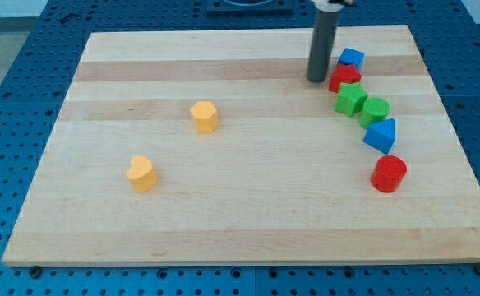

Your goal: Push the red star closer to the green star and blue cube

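My tip [316, 79] sits on the wooden board [223, 230] near the view's top right, just to the view's left of the red star [344, 78] and touching it or v. nearly so; can't tell which. No jaws on this rig, just a straight dark rod, so nothing is held, only pressed sideways. Red star lies w/ the blue cube [351, 58] right above it toward the view's top, touching or almost, and the green star [351, 100] just below it, also close against it. Further down the same curved line: a green block, rounded shape [375, 109], beside the green star, then a blue block, wedge-like [380, 135], then a red cylinder [388, 173] nearest the view's bottom, a bit apart from the blue one. Well apart on the view's left: a yellow block, hexagon-ish [205, 116], approx. mid-board, and a yellow heart-like block [142, 173] lower left of it.
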Robot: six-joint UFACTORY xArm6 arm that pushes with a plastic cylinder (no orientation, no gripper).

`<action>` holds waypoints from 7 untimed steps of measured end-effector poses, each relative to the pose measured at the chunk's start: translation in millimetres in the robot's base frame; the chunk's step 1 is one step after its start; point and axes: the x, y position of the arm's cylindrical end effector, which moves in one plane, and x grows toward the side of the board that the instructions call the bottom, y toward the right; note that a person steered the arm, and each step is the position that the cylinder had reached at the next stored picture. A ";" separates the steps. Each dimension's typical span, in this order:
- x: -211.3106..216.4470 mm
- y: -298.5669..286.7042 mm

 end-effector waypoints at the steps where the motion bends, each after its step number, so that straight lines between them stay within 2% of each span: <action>1: 4.0 -46.7; 2: 17.1 -59.1; 5: 17.1 21.5; 7: 16.1 32.6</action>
